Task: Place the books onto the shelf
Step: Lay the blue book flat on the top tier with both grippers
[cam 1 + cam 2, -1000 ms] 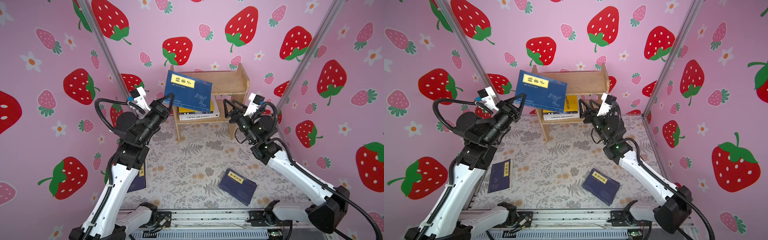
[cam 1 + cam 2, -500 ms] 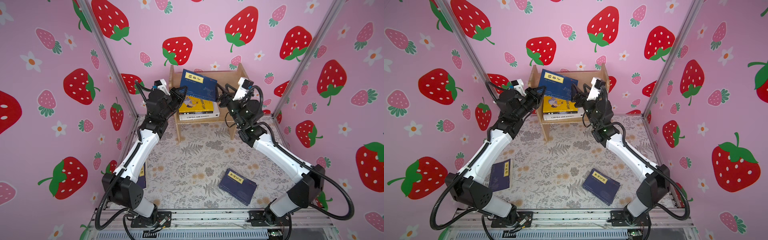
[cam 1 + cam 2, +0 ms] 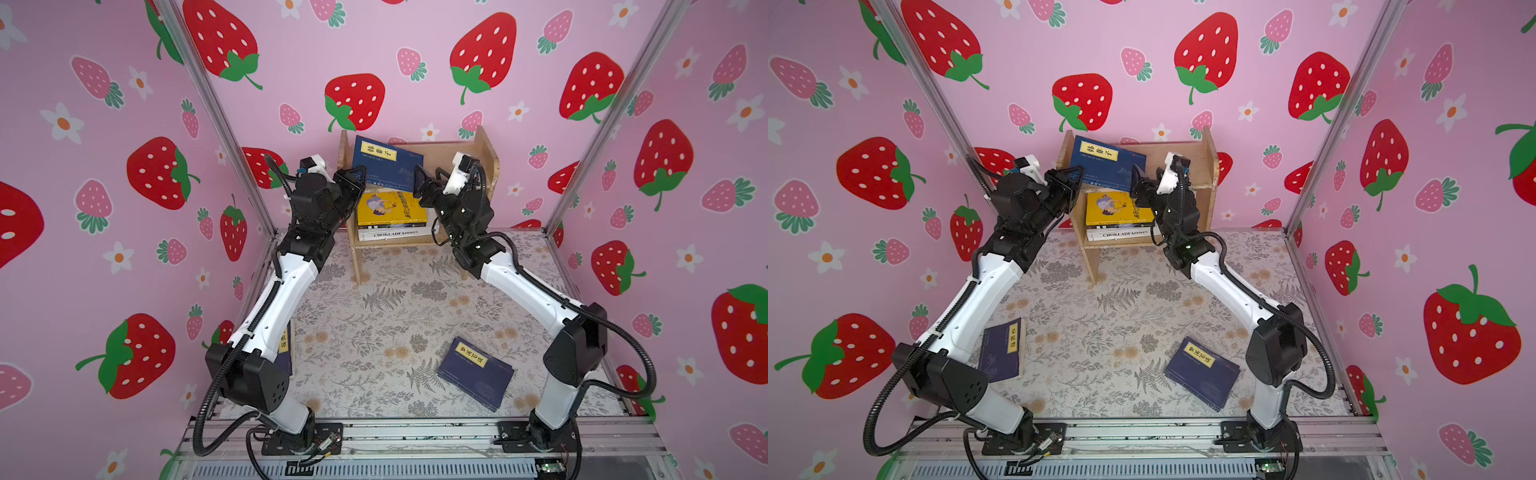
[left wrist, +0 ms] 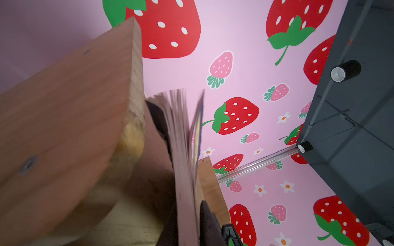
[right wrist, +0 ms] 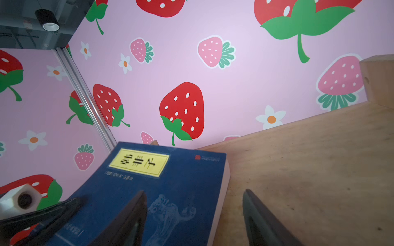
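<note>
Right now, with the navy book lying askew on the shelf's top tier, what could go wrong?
1. The navy book lies crooked on the top tier of the shelf, with its near corner between the fingers of the left claw. Pulling back carelessly could drag it off the front.
2. The open right claw straddles the book's free edge, so a push might snag the cover or pages.
</note>
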`<act>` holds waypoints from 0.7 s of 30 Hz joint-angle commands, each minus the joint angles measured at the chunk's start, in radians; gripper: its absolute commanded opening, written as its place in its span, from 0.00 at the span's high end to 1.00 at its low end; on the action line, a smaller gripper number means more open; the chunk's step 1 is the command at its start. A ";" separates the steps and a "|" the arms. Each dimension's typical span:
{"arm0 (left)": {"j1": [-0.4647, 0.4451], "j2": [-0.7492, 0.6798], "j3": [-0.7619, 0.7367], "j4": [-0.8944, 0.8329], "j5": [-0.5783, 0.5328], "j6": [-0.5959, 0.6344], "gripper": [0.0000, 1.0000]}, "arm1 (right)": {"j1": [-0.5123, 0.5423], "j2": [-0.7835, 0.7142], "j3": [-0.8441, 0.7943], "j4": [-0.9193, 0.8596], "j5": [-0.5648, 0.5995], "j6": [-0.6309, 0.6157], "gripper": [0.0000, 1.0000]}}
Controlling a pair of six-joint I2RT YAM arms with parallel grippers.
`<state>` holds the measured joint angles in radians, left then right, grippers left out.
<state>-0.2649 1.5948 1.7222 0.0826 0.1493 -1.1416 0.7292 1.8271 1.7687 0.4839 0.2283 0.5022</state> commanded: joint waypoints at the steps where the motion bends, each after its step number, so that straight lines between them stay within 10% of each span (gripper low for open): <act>1: 0.018 0.011 0.068 -0.036 -0.019 0.012 0.62 | 0.014 0.038 0.049 -0.024 0.050 0.024 0.29; 16: 0.107 -0.106 0.007 -0.257 -0.026 0.156 0.13 | 0.016 0.077 0.075 -0.077 0.080 0.049 0.33; 21: 0.151 -0.139 0.005 -0.361 0.013 0.319 0.11 | 0.018 0.091 0.084 -0.076 0.074 0.061 0.33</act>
<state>-0.1299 1.4784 1.7119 -0.1963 0.1551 -0.9543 0.7483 1.8736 1.8378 0.4480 0.2897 0.5343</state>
